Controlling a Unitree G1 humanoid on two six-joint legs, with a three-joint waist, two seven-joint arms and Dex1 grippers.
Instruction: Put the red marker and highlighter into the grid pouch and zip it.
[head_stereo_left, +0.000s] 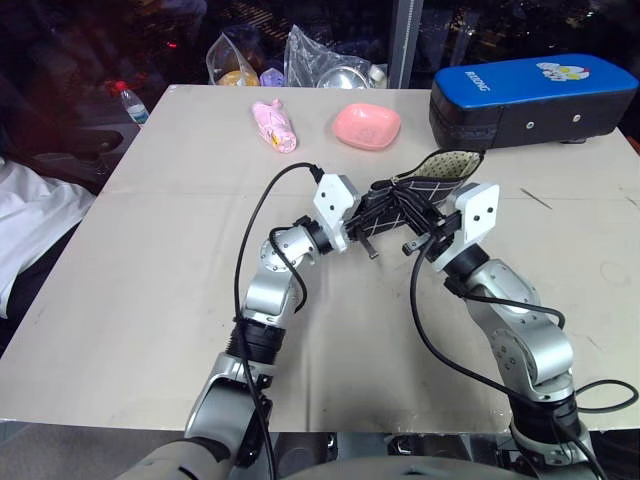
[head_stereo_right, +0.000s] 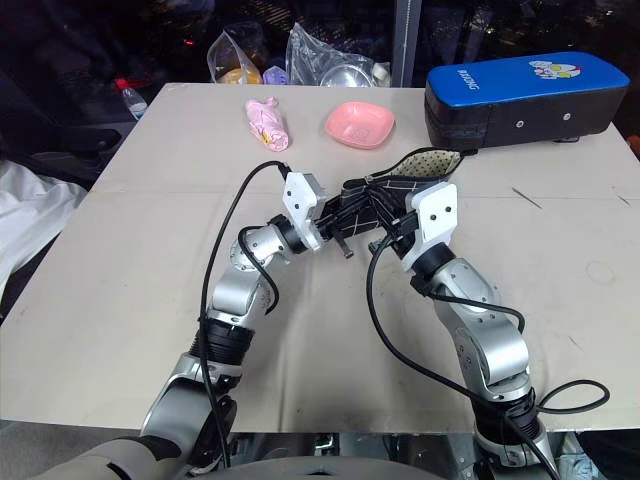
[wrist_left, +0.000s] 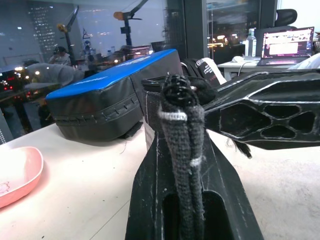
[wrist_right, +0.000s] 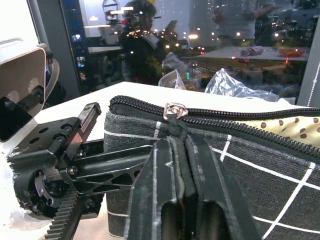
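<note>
Grid pouch, centre frame: left gripper clamps its end, right gripper pinches zipper pull; pull may slip, zipper stalling.

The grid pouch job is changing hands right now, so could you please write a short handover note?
Left tool: shut on the grid pouch at its end, holding it up off the table.
Right tool: shut on the zipper pull.
Marker and highlighter: cannot be seen; whether they are inside the pouch cannot be told.
Done: pouch lifted between both tools, pull gripped.
Left: the far end gapes, dotted lining showing, so draw the zipper closed; confirm both pens are in first.
</note>
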